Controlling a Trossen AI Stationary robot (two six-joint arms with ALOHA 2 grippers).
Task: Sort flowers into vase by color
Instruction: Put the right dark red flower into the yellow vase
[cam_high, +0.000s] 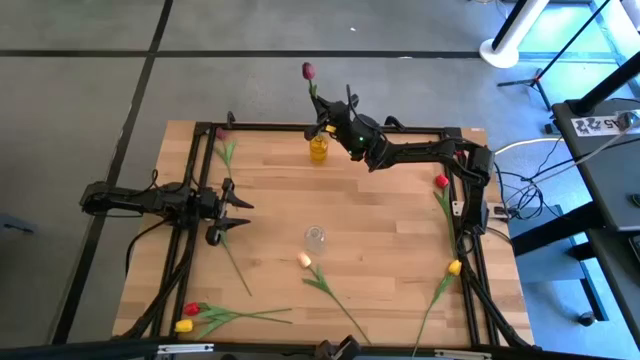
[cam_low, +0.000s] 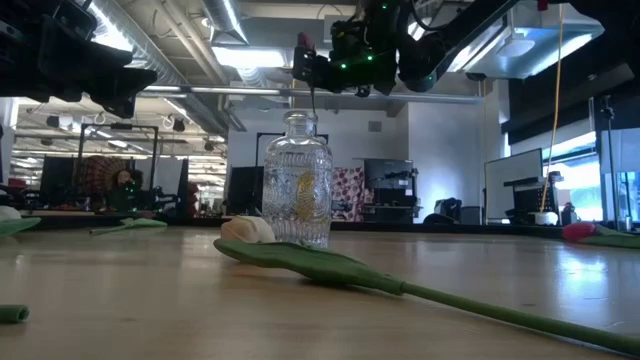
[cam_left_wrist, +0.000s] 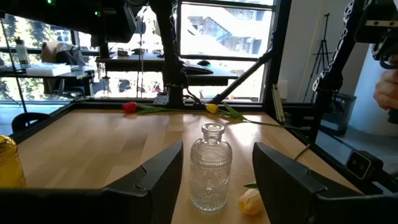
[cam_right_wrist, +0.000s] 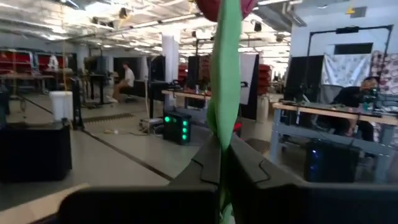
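Table: you're looking at a light wooden butcher-block tabletop inside a black frame, both arms reaching in over it.
Right arm: your right gripper is hovering at the far edge above the amber yellow glass vase, fingers pinching tight on the green stem of a dark red tulip. The bloom is sticking up past the table edge, and the stem is hanging down toward the vase's mouth.
Left arm: your left gripper is sitting on the left side, fingers about half open with nothing between them, pointing at the clear textured glass bottle.
Clear bottle: it's standing upright near the table's middle, with a pale peach tulip lying just beside it.
Loose flowers: a red tulip and a yellow tulip are lying along the right edge. Another red one and yellow one are lying together at the near left corner.
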